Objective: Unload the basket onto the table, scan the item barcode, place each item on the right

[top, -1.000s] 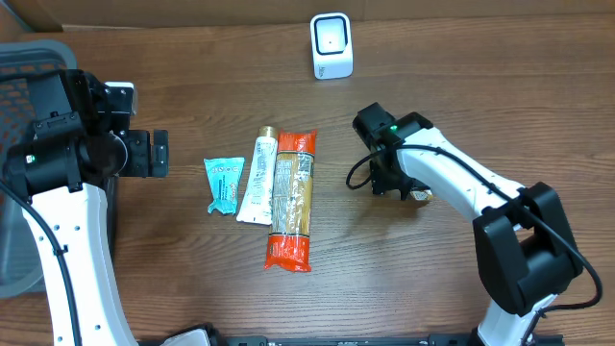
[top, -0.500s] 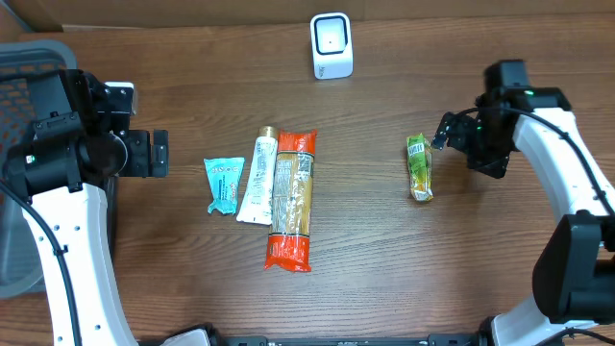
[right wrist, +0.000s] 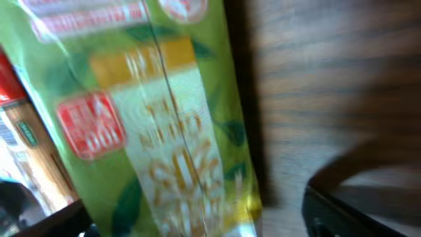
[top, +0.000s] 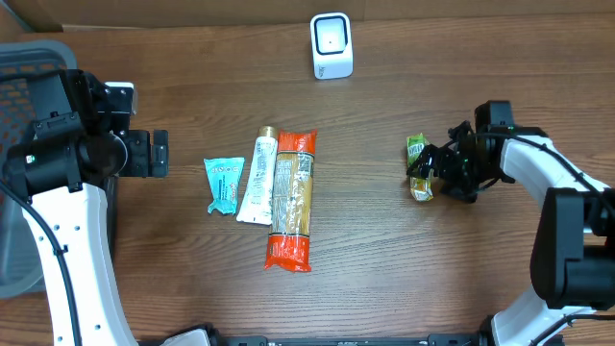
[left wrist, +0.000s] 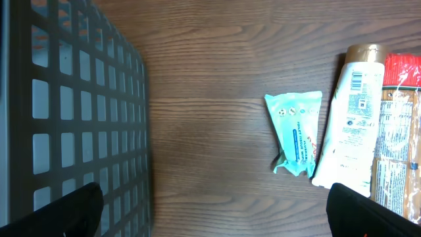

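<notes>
- Right now the green packet (top: pixel 417 159) lies flat on the wooden table (top: pixel 384 269), on the robot's right side. It is well apart from the white scanner (top: pixel 332 45) at the far edge and from the row of other goods in the middle.
- The right gripper (top: pixel 434 171) is down at the packet with its jaws apart. In the right wrist view bare wood shows between the packet's edge and the dark right finger (right wrist: pixel 358 204), so nothing is clamped yet.
- The left gripper (top: pixel 149 154) hangs wide open and empty beside the grey basket (top: pixel 24 58). It looks down on the teal sachet (left wrist: pixel 296 131) and the white tube (left wrist: pixel 355 118), which lies touching the orange-red pack (top: pixel 293 197).
- Handling, as a judgement: the packet looks like thin glossy film — light, soft and likely to crinkle or slide under the pads. It should not be fragile, but a hard squeeze could buckle it and crease any printed code.
- Where to hold: across its narrow width near the middle or by one sealed end, so the long faces stay free to show the scanner.
- No barcode can be made out on the upper face, and the wrist view is blurred — it may be on the underside, which would call for turning the packet once it is lifted.
</notes>
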Available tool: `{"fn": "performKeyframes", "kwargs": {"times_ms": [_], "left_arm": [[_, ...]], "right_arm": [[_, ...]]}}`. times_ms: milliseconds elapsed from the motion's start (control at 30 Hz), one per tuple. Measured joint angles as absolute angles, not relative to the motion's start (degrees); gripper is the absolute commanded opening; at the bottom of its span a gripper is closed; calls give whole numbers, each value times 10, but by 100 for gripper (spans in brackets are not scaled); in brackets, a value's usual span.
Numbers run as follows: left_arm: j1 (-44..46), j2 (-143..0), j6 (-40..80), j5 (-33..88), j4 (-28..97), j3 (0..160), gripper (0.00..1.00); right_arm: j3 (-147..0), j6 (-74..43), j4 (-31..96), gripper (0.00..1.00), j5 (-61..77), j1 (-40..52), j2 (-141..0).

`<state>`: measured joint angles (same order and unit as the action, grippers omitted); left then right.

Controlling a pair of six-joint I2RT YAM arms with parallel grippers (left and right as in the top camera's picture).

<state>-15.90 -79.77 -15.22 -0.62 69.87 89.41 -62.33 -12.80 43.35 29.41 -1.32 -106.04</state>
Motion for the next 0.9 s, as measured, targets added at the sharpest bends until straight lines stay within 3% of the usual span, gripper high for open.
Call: {"fn": "performKeyframes", "kwargs": {"times_ms": [100,300,400,667,900], "left_arm": [[-159,-798,-152,-6,699,894,100],[-159,-798,-152,-6,699,894,100],[-159,-798,-152,-6,699,894,100],[-159,-798,-152,-6,699,894,100],[-159,-798,-152,-6,699,894,100]], "right_arm": [[-621,-128,411,68,311,-11,-1068],[-615,-136,401,18,340,-10,-1090],[-615,-136,400,6,359,-11,-1092],[-656,-134,487,4,321,-3,-1092],[-772,-180,643,4,64,77,-1087]]}}
